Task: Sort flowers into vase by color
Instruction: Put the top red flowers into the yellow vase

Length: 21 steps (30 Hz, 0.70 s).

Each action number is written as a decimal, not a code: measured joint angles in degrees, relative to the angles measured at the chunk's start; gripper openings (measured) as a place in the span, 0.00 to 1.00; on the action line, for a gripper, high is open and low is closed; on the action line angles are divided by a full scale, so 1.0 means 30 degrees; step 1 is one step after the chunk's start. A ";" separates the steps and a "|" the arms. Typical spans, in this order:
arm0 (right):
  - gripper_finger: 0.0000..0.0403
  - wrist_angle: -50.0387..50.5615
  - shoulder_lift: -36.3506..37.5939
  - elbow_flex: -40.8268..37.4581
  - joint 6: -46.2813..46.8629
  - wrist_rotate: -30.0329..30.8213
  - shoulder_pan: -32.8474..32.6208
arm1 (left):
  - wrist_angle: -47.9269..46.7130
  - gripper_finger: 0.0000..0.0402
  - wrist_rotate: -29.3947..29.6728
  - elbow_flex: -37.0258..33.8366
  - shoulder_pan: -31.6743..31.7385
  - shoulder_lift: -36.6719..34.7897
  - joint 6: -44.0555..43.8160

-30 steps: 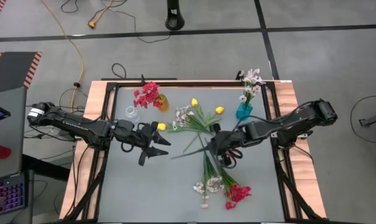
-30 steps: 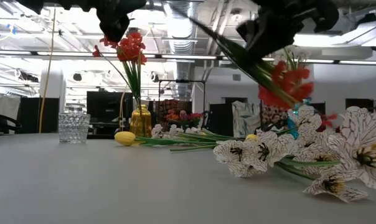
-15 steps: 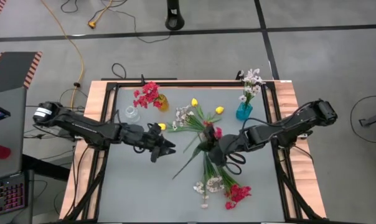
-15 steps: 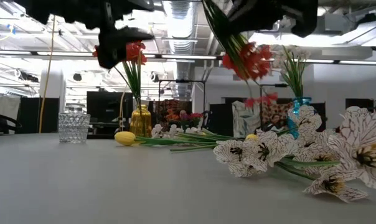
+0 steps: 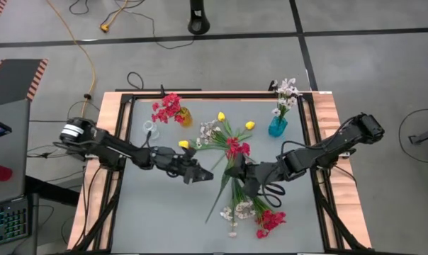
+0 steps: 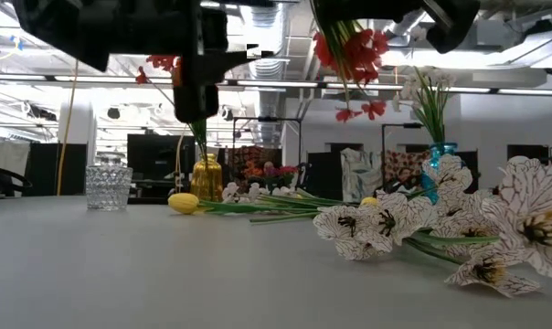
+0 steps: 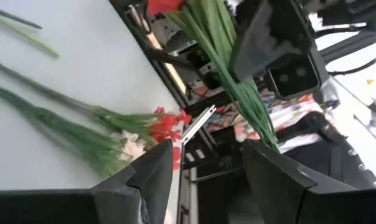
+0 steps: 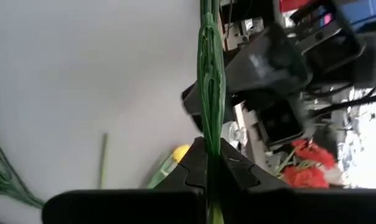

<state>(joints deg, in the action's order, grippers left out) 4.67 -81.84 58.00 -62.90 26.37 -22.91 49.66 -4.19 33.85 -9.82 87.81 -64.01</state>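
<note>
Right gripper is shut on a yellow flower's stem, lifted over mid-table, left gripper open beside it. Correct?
Not quite: the flower held by the right gripper is red, not yellow, as the high view shows. The left gripper is indeed open beside it.

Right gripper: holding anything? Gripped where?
Yes. The right gripper is shut on the red flower spray, pinching its green stem. The left gripper is open and empty.
</note>
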 joint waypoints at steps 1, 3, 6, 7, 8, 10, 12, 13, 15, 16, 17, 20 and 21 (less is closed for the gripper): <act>0.10 -0.0019 -0.0003 0.0000 -0.0160 0.0003 -0.0011 | 0.0768 0.45 0.0000 0.0000 0.0000 0.0421 -0.0076; 0.10 -0.0237 -0.0343 0.0009 -0.0197 0.0065 0.0051 | 0.2564 0.45 0.0007 0.0000 0.0000 0.1248 -0.0110; 0.11 -0.0236 -0.1252 0.0022 -0.0700 0.0370 0.0041 | 0.4830 0.45 0.0139 0.0015 0.0000 0.2233 -0.0321; 0.12 -0.0400 -0.1628 0.0022 -0.1335 0.0500 0.0060 | 0.5192 0.45 0.0139 0.0065 0.0000 0.2517 -0.0392; 0.12 -0.0483 -0.2008 0.0022 -0.2080 0.0821 0.0056 | 0.5509 0.45 0.0152 0.0066 0.0000 0.2775 -0.0428; 0.12 -0.1247 -0.2926 0.0007 -0.3187 0.1905 0.0055 | 0.5676 0.45 0.0112 0.0281 0.0000 0.3244 -0.0469; 0.12 -0.2346 -0.3668 0.0007 -0.3625 0.3019 0.0055 | 0.5369 0.45 -0.0165 0.0512 -0.0007 0.3551 -0.0565; 0.12 -0.2895 -0.3934 0.0000 -0.3752 0.3396 0.0055 | 0.5196 0.45 -0.0299 0.0712 -0.0004 0.3696 -0.0582; 0.12 -0.3593 -0.4342 -0.0036 -0.4132 0.3853 0.0025 | 0.4921 0.45 -0.0463 0.0814 -0.0038 0.3852 -0.0604; 0.12 -0.3792 -0.4477 -0.0036 -0.4431 0.3853 0.0025 | 0.4788 0.45 -0.0517 0.0904 -0.0051 0.3891 -0.0596; 0.12 -0.3837 -0.4576 -0.0036 -0.4741 0.3854 0.0025 | 0.4588 0.45 -0.0488 0.0911 -0.0058 0.3891 -0.0489; 0.12 -0.3849 -0.4707 -0.0036 -0.4965 0.4008 0.0026 | 0.4349 0.45 -0.0646 0.0911 -0.0080 0.3862 -0.0159; 0.12 -0.3865 -0.4707 -0.0030 -0.4939 0.4008 -0.0003 | 0.4360 0.45 -0.0850 0.0911 -0.0083 0.3862 -0.0117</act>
<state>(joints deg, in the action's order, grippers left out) -6.93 -95.96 57.91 -77.71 38.39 -22.92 62.74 -6.73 36.58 -10.07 99.39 -64.36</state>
